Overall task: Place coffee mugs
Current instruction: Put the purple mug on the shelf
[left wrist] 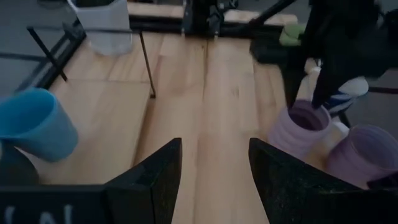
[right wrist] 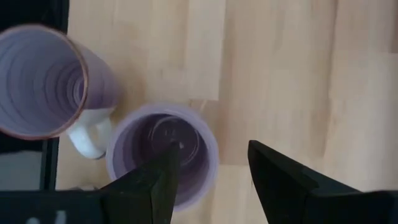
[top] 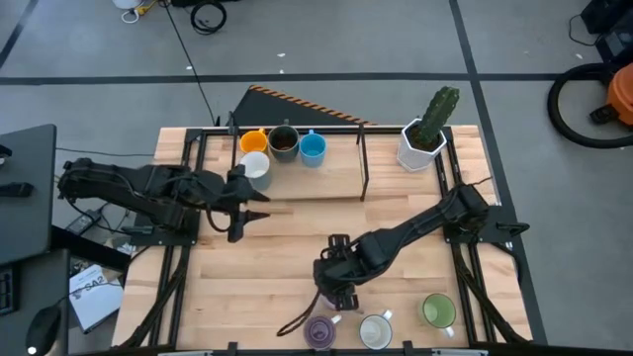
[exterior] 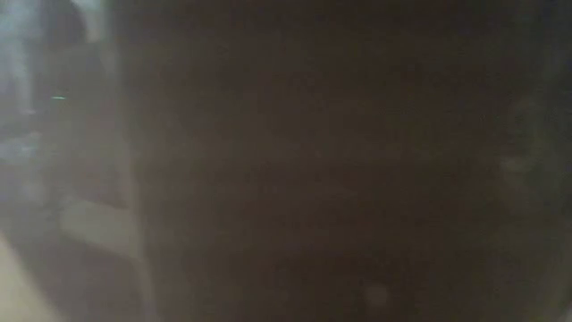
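Two purple mugs stand on the table near its front edge; the high view shows only one purple mug whole. My right gripper hangs open, pointing down over the second purple mug. One finger is above the hollow and the other outside the rim. A white mug and a green mug stand beside them. At the far side stand an orange mug, a dark grey-green mug, a blue mug and a white mug. My left gripper waits open near those.
A white pot with a green cactus stands at the far right corner. A thin black wire frame rises over the far part of the table. The middle of the wooden table is bare. Something dark blocks the low view.
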`<action>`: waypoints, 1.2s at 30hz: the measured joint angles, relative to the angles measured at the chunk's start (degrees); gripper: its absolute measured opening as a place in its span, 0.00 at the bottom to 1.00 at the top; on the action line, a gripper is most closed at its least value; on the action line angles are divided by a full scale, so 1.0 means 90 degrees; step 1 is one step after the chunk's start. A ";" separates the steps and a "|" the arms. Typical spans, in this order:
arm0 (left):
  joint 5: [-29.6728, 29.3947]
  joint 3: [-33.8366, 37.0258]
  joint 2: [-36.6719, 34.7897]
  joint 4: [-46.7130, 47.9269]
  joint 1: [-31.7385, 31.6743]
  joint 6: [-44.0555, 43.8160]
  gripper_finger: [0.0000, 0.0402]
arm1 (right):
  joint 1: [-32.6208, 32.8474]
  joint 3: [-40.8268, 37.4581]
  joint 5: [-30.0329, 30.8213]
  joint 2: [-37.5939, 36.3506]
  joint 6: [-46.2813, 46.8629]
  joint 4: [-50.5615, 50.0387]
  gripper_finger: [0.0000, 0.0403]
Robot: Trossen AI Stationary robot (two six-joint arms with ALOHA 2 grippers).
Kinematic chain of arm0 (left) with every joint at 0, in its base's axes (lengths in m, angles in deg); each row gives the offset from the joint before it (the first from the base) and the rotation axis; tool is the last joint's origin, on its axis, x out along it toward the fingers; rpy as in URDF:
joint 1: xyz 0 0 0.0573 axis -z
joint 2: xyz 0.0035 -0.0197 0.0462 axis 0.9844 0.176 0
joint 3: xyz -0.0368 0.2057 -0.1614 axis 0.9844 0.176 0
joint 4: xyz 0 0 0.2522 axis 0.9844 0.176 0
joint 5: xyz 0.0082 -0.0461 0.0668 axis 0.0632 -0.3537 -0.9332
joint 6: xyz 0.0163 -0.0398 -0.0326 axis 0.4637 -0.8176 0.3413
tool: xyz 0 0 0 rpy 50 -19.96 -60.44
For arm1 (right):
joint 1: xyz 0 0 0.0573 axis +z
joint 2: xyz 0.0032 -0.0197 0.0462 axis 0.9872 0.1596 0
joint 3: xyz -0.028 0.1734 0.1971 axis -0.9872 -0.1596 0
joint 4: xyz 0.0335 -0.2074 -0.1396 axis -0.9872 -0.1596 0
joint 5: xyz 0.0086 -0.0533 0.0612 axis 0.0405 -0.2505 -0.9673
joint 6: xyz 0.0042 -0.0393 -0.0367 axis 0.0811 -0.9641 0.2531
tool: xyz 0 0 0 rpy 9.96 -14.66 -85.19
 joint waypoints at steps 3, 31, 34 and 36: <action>-0.0019 -0.0090 -0.0007 -0.0003 -0.0007 0.0161 0.48 | -0.0046 0.0002 -0.0029 0.0050 -0.0378 0.0026 0.48; -0.0675 -0.0105 -0.0085 0.0327 -0.0022 0.0205 0.48 | -0.0481 -0.1416 -0.0634 0.0320 -0.1499 0.1056 0.42; -0.0677 -0.0105 -0.0085 0.0281 -0.0022 0.0312 0.48 | -0.0576 -0.1503 -0.0619 0.0320 -0.1480 0.1099 0.36; -0.0679 -0.0103 -0.0105 0.0171 -0.0022 0.0340 0.48 | -0.0650 -0.1500 -0.0618 0.0320 -0.1443 0.1129 0.32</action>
